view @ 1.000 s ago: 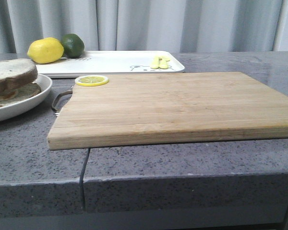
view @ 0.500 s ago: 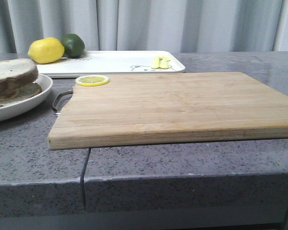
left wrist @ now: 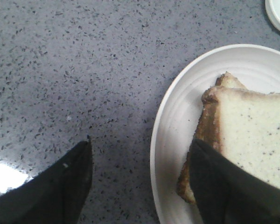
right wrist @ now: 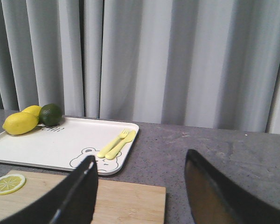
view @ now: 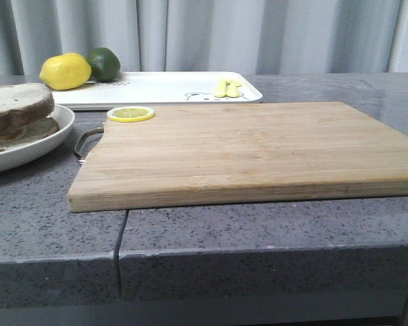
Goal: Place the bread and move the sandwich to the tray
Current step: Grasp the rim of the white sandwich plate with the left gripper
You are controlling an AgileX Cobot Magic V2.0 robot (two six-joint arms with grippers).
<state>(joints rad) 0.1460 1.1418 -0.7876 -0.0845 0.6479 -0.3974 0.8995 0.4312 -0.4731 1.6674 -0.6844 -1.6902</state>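
The bread [view: 17, 102] is a thick pale slice with a brown crust. It lies on top of a second slice on a round white plate [view: 54, 132] at the left edge. In the left wrist view my left gripper [left wrist: 141, 142] hangs open over the plate's rim [left wrist: 177, 116], with one finger above the bread [left wrist: 256, 130] and the other above bare counter. My right gripper [right wrist: 140, 156] is open and holds nothing, facing the white tray [right wrist: 51, 144]. The tray [view: 163, 88] sits at the back. The sandwich is on the plate. Neither gripper shows in the front view.
A wooden cutting board [view: 245, 142] fills the middle, with a lemon slice [view: 130, 114] at its far left corner. On the tray rest a lemon [view: 64, 71], a lime [view: 103, 63] and a yellow fork and knife [view: 226, 88]. Grey curtains hang behind.
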